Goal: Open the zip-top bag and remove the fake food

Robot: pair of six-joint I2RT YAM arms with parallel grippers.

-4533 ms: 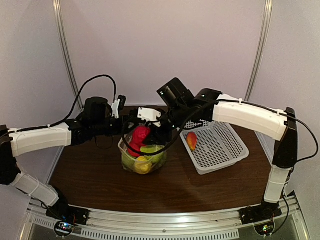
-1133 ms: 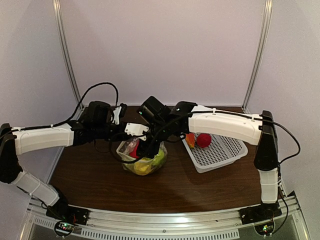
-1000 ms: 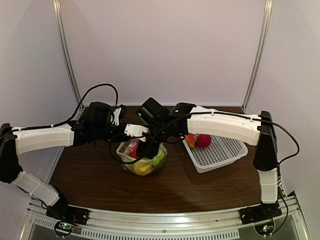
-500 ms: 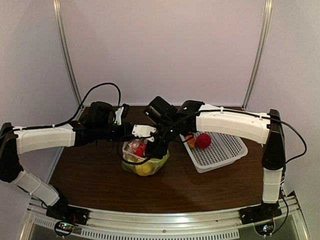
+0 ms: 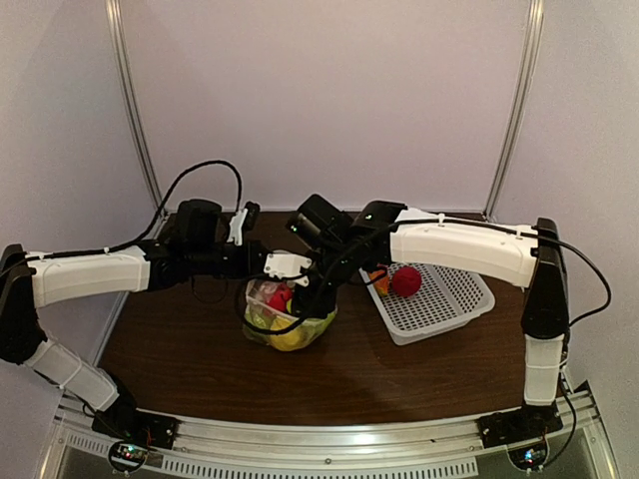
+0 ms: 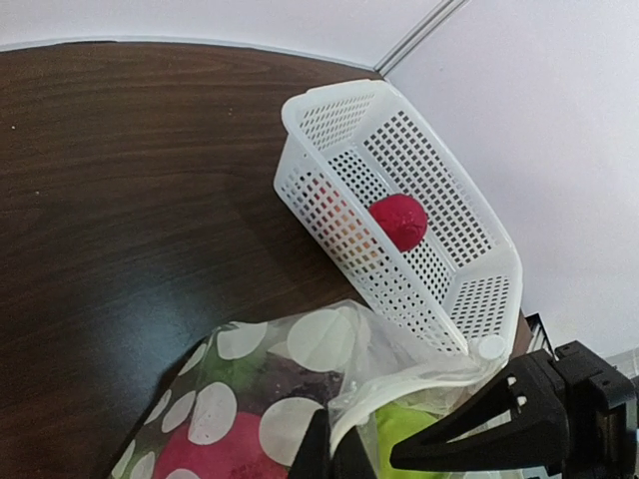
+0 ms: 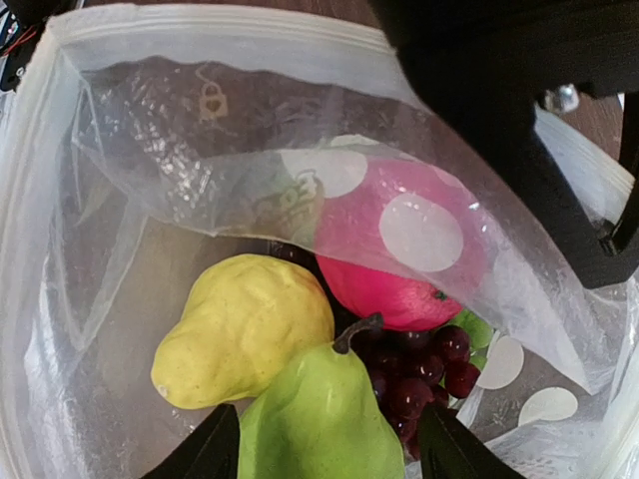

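The zip-top bag (image 5: 290, 321) sits open at mid-table, clear with white dots. My left gripper (image 5: 258, 269) is shut on its white zip rim (image 6: 419, 384), and its fingertips (image 6: 337, 454) pinch the rim from the left. My right gripper (image 5: 308, 296) reaches down into the bag's mouth. In the right wrist view it is open (image 7: 324, 444), with its jaws on either side of a green pear (image 7: 319, 399). A yellow pear (image 7: 245, 324), a pink-red fruit (image 7: 399, 269) and dark purple grapes (image 7: 419, 374) lie beside the green pear in the bag (image 7: 150, 150).
A white perforated basket (image 5: 449, 304) stands right of the bag and holds a red fruit (image 5: 405, 281) and an orange-red fruit (image 5: 380, 279). In the left wrist view the basket (image 6: 329, 110) nearly touches the bag. The table's back edge lies behind both arms.
4.5 s ago my right gripper held a red fruit above the bag. That fruit now lies in the basket, and the gripper is back inside the bag. The bag has shifted slightly right.
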